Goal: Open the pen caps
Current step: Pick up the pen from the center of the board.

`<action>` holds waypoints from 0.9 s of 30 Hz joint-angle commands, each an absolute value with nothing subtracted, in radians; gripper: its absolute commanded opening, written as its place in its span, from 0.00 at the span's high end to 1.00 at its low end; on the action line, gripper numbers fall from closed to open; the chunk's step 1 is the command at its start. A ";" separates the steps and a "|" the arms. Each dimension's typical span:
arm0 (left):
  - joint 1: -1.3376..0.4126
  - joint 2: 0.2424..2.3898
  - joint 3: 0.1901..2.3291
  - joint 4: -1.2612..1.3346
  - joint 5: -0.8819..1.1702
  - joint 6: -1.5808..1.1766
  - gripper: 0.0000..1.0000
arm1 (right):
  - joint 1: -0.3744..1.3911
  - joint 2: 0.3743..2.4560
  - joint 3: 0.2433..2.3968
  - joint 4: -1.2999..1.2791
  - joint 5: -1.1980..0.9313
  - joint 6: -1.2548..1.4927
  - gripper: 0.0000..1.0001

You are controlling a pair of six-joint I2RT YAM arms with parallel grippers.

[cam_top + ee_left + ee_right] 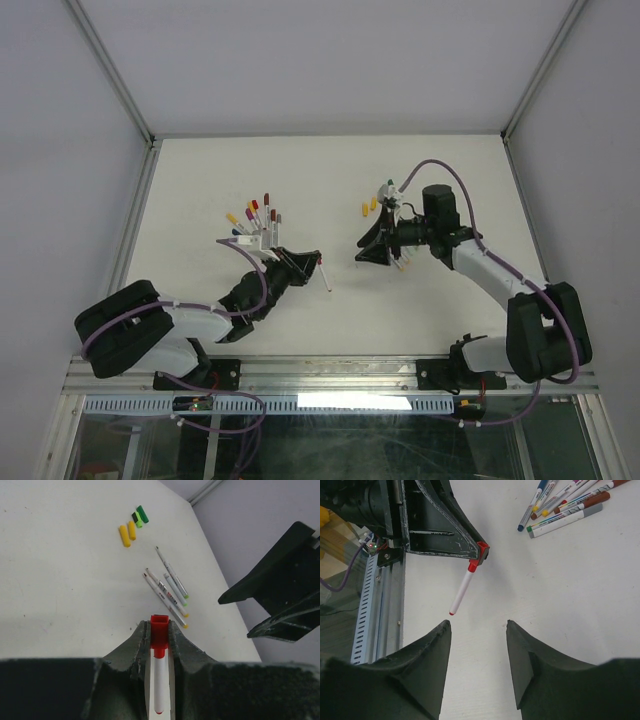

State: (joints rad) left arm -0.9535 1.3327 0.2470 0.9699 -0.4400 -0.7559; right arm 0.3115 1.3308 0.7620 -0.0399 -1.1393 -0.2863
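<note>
My left gripper (pixel 159 624) is shut on a red pen cap (pixel 159 630), and the white barrel (pixel 158 677) still sits in the cap. In the right wrist view the same red cap (pixel 481 552) is pinched at the left fingertips, with the barrel (pixel 462 592) slanting down from it above the table. My right gripper (pixel 478 627) stands open and empty, its tips just short of the barrel's free end. From above, the left gripper (pixel 316 262) and right gripper (pixel 364 250) face each other mid-table. Loose yellow caps (pixel 128 532) and green caps (pixel 141 515) lie beyond.
Several capless barrels (pixel 167 591) lie side by side near the loose caps. A fan of capped pens (pixel 258 222) lies by the left arm and shows again as capped pens (pixel 565 505). The metal rail (pixel 375 605) runs along the near table edge.
</note>
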 commanded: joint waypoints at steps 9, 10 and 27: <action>-0.951 1.446 0.269 1.247 -0.578 -0.891 1.00 | 0.403 1.391 0.719 0.230 -1.036 -0.038 0.34; -0.951 1.460 0.278 1.246 -0.581 -0.897 1.00 | 0.412 1.401 0.720 0.242 -1.027 -0.014 0.33; -0.984 1.544 0.336 1.292 -0.602 -0.927 1.00 | 0.552 1.524 0.793 0.197 -0.866 0.060 0.43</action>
